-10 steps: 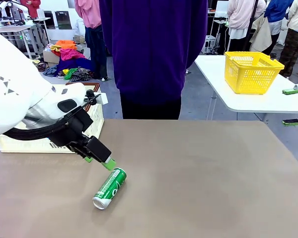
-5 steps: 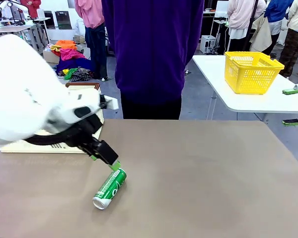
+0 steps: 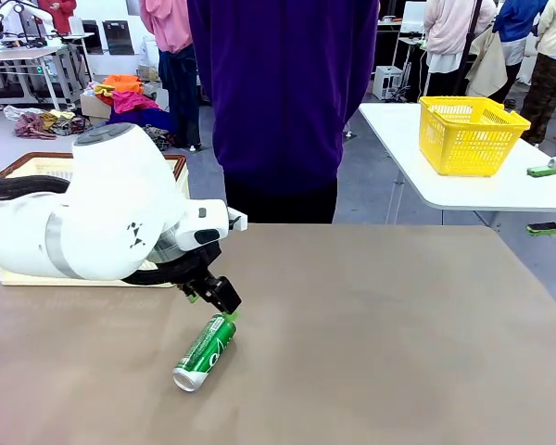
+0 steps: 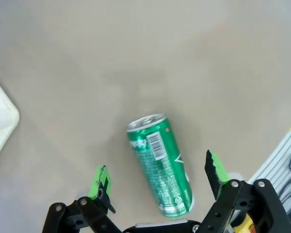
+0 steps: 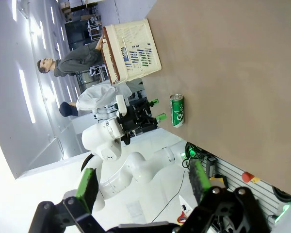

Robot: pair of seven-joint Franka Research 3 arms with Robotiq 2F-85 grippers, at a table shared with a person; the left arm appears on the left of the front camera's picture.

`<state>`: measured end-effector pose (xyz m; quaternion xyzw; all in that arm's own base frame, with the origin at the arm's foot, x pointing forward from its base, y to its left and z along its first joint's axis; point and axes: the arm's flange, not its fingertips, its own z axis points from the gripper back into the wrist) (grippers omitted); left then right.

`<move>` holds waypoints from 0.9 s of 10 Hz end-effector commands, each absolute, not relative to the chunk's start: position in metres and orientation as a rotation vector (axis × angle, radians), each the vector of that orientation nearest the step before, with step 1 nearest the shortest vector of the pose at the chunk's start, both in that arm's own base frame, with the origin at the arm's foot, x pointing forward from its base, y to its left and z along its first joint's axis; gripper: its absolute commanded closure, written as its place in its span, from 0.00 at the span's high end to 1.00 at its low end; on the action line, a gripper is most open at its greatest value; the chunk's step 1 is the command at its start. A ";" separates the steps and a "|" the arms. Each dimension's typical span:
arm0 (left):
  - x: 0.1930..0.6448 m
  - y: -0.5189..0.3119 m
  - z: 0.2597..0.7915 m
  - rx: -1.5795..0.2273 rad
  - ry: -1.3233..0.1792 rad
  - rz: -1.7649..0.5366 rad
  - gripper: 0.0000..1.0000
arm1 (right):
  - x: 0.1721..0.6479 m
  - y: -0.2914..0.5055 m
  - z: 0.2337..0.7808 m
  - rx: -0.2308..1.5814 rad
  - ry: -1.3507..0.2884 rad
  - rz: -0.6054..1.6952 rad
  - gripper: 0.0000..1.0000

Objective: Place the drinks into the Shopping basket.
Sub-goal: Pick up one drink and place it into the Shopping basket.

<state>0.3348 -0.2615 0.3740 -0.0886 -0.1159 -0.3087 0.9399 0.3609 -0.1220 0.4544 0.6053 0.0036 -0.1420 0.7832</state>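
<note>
Over the last second our left arm has swung in from the side and rolled its wrist, so that the left pincer (image 3: 215, 301) now hangs right over the far end of the green can (image 3: 205, 351), where before it stood a little up and away from it. In the left wrist view the change is plain: the left pincer (image 4: 157, 177) is spread wide, nothing in it, with the green can (image 4: 161, 164) lying on its side between the two green pads. Both pads are still above the can, neither touching as far as we can tell. The can's silver top points away from the pincer, its base toward the palm, slightly skewed to the fingers' line.

We judge this to be the line-up for a grasp: the pincer hangs over the can, and what remains is to come down and close across the body. The skew could let the can roll or twist as the pads meet it.

The Shopping basket (image 3: 46, 167) stands behind the left arm on the worktop (image 3: 398, 334), well apart from the can, so the carry is still ahead.

Our right pincer (image 5: 143, 182) is also released and holds nothing, far from the can.
</note>
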 end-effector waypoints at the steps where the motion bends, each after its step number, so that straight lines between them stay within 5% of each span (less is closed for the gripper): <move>1: 0.330 -0.265 0.372 -0.170 -0.179 -0.581 1.00 | 0.362 -0.122 0.456 1.319 -0.005 -0.297 1.00; 9: 0.320 -0.287 0.314 -0.074 -0.049 -0.587 1.00 | 0.362 -0.122 0.456 1.319 -0.005 -0.297 1.00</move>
